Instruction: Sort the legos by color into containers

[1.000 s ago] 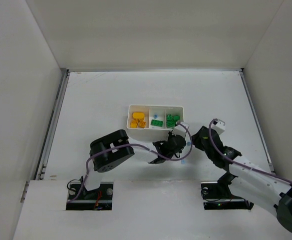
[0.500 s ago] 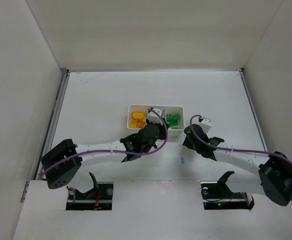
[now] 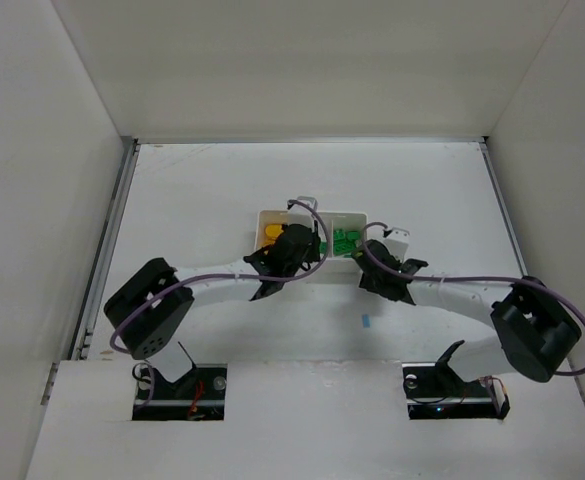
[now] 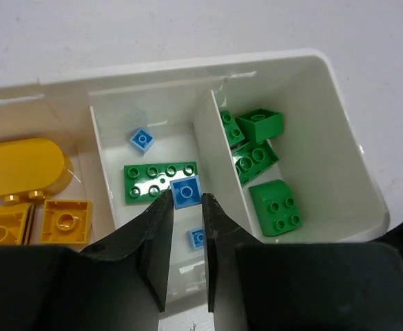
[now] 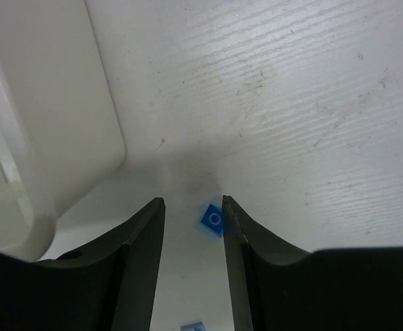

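Tabletop (image 3: 202,200), white and scuffed, carries a small white plastic three-compartment tray (image 4: 187,63). Both arms reach in toward it from either side.

The left gripper (image 4: 186,198) hangs over the middle compartment, its fingers pinched nearly together on a tiny light-blue square brick (image 4: 185,190). Under it lies a flat green eight-stud plate (image 4: 146,181) with two more blue squares, so green is mixed into the blue bay. Chunky green bricks (image 4: 260,155) fill the right compartment and yellow-orange pieces (image 4: 25,162) the left.

The right gripper (image 5: 191,200) is low over the table just beside the tray's corner. Its fingers stand partly apart around a loose blue square brick (image 5: 213,218) that lies flat, untouched and close to one finger.

Risks, as I judge them:
- A release here could drop the held brick onto the plate, where it may seat on the studs or bounce out.
- The loose brick is off-centre, so closing may flick it away rather than trap it.
- The right gripper may nudge the tray, being so near.
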